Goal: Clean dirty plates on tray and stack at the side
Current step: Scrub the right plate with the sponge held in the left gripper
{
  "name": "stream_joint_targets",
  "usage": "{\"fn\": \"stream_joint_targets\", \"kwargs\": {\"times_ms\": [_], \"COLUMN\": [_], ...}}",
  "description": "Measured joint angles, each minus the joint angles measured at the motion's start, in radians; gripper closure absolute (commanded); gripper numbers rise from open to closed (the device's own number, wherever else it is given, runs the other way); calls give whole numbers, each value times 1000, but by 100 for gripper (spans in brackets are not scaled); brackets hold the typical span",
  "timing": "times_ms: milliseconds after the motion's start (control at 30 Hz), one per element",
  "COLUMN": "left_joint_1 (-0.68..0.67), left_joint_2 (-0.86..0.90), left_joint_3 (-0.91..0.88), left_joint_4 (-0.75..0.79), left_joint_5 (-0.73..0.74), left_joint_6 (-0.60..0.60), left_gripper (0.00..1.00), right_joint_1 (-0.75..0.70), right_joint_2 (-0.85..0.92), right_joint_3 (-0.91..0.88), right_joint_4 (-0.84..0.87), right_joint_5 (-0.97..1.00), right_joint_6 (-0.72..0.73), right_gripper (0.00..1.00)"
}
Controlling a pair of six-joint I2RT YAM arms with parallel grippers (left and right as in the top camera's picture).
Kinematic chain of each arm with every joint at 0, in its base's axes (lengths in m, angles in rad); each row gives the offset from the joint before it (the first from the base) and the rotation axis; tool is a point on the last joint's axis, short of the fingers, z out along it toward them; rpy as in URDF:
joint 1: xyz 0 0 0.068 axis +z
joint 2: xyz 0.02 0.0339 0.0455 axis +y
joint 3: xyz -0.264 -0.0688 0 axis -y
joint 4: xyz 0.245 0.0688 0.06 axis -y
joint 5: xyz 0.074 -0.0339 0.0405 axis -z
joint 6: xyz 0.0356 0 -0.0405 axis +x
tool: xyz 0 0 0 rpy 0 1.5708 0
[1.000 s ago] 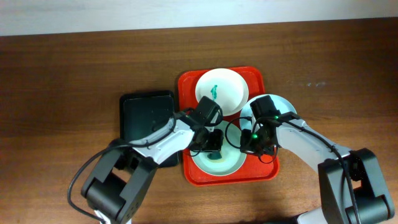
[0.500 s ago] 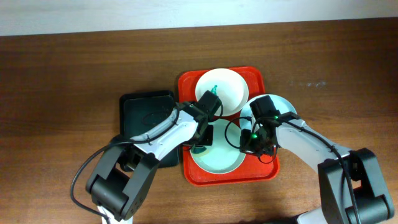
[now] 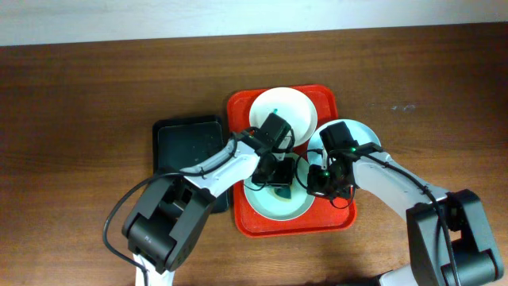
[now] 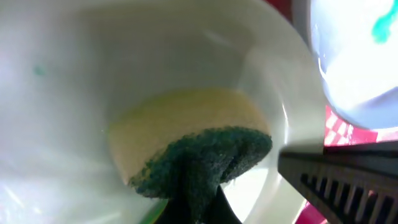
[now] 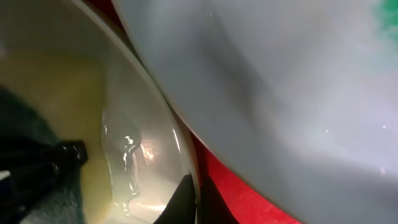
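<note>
On my left there's the black tray [image 3: 184, 143], dark and rectangular; up close the sponge [image 4: 193, 144], yellow foam, green scrub face bunched.

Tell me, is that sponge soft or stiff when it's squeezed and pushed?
Probably soft: the sponge bunches where the left gripper pinches its green side. Likely light, since it looks like foam. It may drag rather than slide on the plate.

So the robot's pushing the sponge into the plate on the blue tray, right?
Not quite: the tray is red, not blue, as the overhead view shows. The rest holds: the left end effector is pushing the sponge into the plate on that tray.
</note>
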Motion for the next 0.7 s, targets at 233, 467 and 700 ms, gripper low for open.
{"fn": "stream_joint_targets", "kwargs": {"times_ms": [233, 467, 700], "left_joint_1": [-6, -6, 5], "left_joint_2": [0, 5, 41], "left_joint_3": [43, 104, 244], "left_joint_4": [-187, -335, -491], "left_joint_5": [-101, -355, -517], "left_joint_6": [-4, -8, -11], "left_gripper": [100, 100, 100], "right_joint_1": [4, 4, 4], "right_joint_2": [1, 1, 1], "right_joint_3": [0, 0, 0], "right_joint_4": [4, 3, 3], "right_joint_5": [-8, -10, -11], "right_joint_6": [-3, -3, -4], "right_gripper": [96, 96, 96]}}
